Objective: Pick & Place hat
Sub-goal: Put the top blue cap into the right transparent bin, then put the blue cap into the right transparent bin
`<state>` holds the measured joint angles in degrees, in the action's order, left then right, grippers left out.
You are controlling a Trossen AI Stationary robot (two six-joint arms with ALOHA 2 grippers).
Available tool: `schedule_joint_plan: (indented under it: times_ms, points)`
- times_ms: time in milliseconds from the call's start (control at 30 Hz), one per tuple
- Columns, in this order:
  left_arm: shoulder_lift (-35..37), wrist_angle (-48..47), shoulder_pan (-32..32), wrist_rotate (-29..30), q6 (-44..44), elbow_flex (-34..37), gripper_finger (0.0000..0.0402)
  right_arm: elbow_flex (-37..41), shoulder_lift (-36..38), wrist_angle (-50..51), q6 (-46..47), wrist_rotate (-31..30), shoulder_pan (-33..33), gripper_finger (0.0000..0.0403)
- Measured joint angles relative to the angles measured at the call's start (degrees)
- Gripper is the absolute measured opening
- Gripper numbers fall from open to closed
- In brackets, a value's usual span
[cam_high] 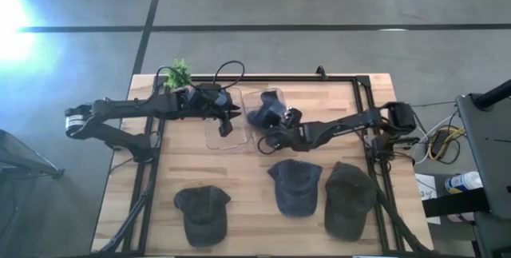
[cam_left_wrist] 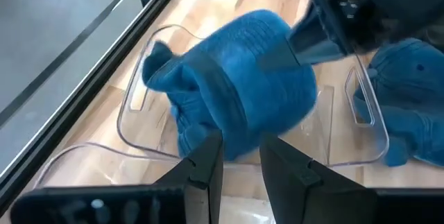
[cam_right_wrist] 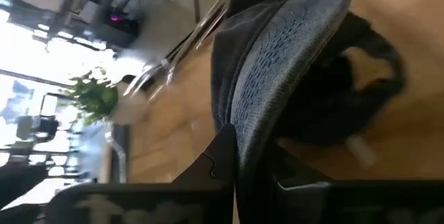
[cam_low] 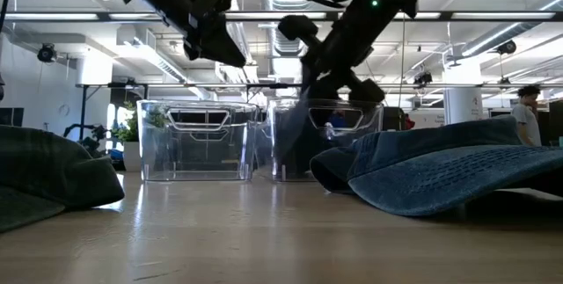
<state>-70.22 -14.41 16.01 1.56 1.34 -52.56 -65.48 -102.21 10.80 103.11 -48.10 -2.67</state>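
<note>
Over the right bin (cam_high: 274,114), a blue hat (cam_high: 261,114) hangs from the right gripper (cam_high: 271,136), whose fingers are clamped on its fabric; the right wrist view shows the cloth pinched between them. The hat sits partly inside the bin, bulging above its rim. Just beside it, the left gripper (cam_high: 229,119) hovers over the left bin (cam_high: 217,130), fingers (cam_left_wrist: 208,161) a narrow gap apart and holding nothing. Nearer the front edge, three more hats lie well apart from the bins: dark hat (cam_high: 201,212), blue-grey hat (cam_high: 295,184), green hat (cam_high: 349,198). Bare wood stays open between bins and hats.
</note>
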Motion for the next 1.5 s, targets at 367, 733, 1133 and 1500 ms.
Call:
schedule_joint_plan:
  times_ms: [367,733,1133,1500]
  points:
    - [-0.13,2.26,-0.04,-3.01,0.72,3.54,0.009,-0.65,-1.2,-1.44,-1.38,-2.53,2.37,0.0013]
    - [-0.31,11.52,-0.09,-10.09,5.64,6.12,0.009,-0.84,-3.65,-4.86,-6.77,5.57,3.4,0.0057]
    - [-5.55,17.0,-3.19,-11.21,8.9,7.06,0.009,-0.74,0.86,-0.13,-23.08,27.76,6.81,0.0202]
    - [-6.59,18.78,-3.87,-11.04,12.5,6.82,0.009,-0.63,16.95,26.38,-29.57,36.12,0.39,0.0226]
